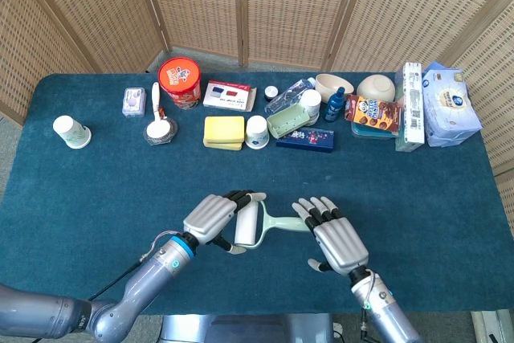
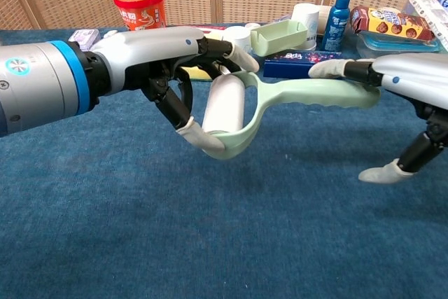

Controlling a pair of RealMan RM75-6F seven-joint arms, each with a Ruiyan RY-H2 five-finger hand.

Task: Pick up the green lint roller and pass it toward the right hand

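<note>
Chest view, left hand point(image 2: 164, 57) gripping the pale green lint roller point(image 2: 241, 106) by its white drum above the blue table point(image 2: 210, 229), handle tip under the right hand point(image 2: 413, 85), whose fingers point(image 2: 329, 69) are spread, holding nothing

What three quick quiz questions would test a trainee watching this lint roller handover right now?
1. True or false: the left hand grips the green lint roller by its handle end.
2. Which is above the tip of the roller's handle in the chest view? A) the right hand's fingertips B) the red tub C) the paper cup
3. Fill in: the right hand's thumb hangs ____ the handle, not closed on it.

Key: 1 false, it holds the roll end. 2 A. 3 below.
</note>
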